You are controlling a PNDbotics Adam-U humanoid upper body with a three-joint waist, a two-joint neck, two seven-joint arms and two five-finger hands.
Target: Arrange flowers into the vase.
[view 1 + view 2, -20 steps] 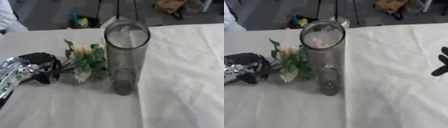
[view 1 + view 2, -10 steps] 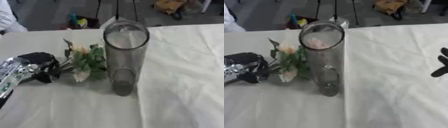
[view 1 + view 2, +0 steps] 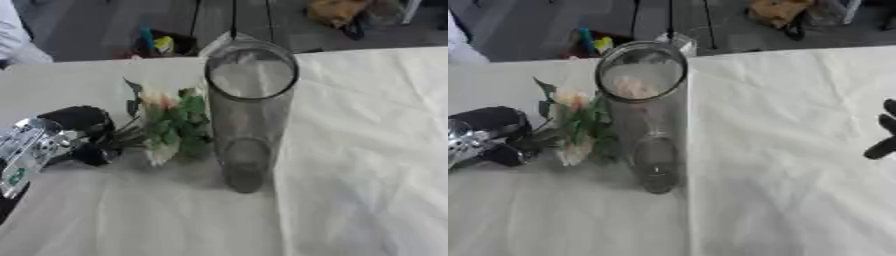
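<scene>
Left eye view: the stems of a small flower bunch [image 3: 175, 127] are pinched by the curled black fingers [image 3: 83, 132] of the left hand [image 3: 61, 140], low over the white tablecloth [image 3: 350, 150]. Just beyond the fingertips the pale blooms and green leaves are seen lying against the side of a tall clear glass vase [image 3: 249, 110], which is stood upright mid-table. At the far right edge of the right eye view, dark fingers of the right hand [image 3: 884, 131] are shown; whether spread or curled cannot be told.
</scene>
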